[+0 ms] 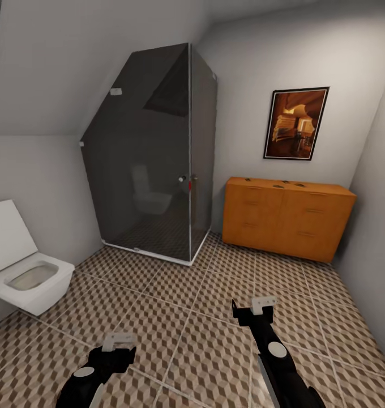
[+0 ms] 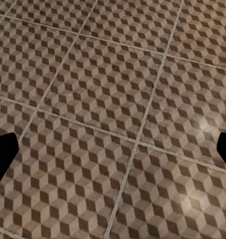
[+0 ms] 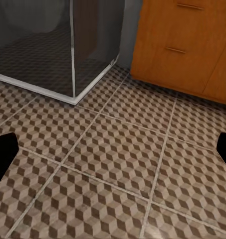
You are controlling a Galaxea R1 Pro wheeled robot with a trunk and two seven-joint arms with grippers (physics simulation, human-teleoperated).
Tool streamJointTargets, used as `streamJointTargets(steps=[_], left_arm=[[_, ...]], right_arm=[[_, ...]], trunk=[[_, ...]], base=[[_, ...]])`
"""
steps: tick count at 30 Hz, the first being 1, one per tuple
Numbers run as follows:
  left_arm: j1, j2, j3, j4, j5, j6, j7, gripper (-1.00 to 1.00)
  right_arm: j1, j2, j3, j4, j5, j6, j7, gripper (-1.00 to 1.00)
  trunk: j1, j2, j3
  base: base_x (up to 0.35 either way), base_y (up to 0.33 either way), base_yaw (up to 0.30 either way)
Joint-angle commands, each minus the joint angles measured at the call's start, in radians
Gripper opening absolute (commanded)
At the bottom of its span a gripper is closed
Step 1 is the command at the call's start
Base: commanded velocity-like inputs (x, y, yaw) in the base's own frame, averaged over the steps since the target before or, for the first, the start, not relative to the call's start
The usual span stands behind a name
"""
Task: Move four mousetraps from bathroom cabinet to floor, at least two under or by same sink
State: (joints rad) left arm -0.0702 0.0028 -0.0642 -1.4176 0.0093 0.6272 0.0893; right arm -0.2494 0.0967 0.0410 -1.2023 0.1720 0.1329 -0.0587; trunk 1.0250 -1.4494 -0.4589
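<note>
Four small mousetraps (image 1: pixel 273 183) top the orange cabinet (image 1: pixel 286 218) beside a smoked-glass shower (image 1: pixel 150 164); cube-patterned bathroom floor (image 1: pixel 204 317) spreads below both grippers, jaws apart, empty.

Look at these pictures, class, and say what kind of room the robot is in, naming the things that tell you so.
Most likely a bathroom: a white toilet hangs on the wall, a dark glass shower enclosure fills the corner, and patterned tiles cover the floor.
</note>
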Motion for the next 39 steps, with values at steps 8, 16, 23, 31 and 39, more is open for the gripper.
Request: streamJointTargets(steps=[8,16,23,31,39], left_arm=[[0.000,0.000,-0.002,-0.001,0.001,0.006,0.006,1.00],[0.000,0.000,-0.002,-0.001,0.001,0.006,0.006,1.00],[0.000,0.000,-0.002,-0.002,0.001,0.006,0.006,1.00],[0.000,0.000,-0.002,-0.001,0.001,0.006,0.007,1.00],[0.000,0.000,-0.002,-0.002,0.001,0.006,0.007,1.00]], right_arm=[[-0.001,0.000,0.002,-0.002,0.011,0.008,-0.005,1.00],[-0.001,0.002,0.002,-0.003,0.011,0.008,-0.006,1.00],[-0.001,0.003,0.002,-0.003,0.011,0.008,-0.006,1.00],[-0.001,0.003,0.002,-0.002,0.011,0.008,-0.006,1.00],[-0.001,0.003,0.002,-0.002,0.011,0.008,-0.006,1.00]], trunk=[[0.000,-0.001,0.006],[0.000,-0.001,0.013],[0.000,-0.001,0.019],[0.000,-0.001,0.026],[0.000,-0.001,0.033]], base=[[0.000,0.000,-0.263],[0.001,0.000,-0.263],[0.056,0.000,-0.263],[0.090,0.000,-0.263],[0.094,0.000,-0.263]])
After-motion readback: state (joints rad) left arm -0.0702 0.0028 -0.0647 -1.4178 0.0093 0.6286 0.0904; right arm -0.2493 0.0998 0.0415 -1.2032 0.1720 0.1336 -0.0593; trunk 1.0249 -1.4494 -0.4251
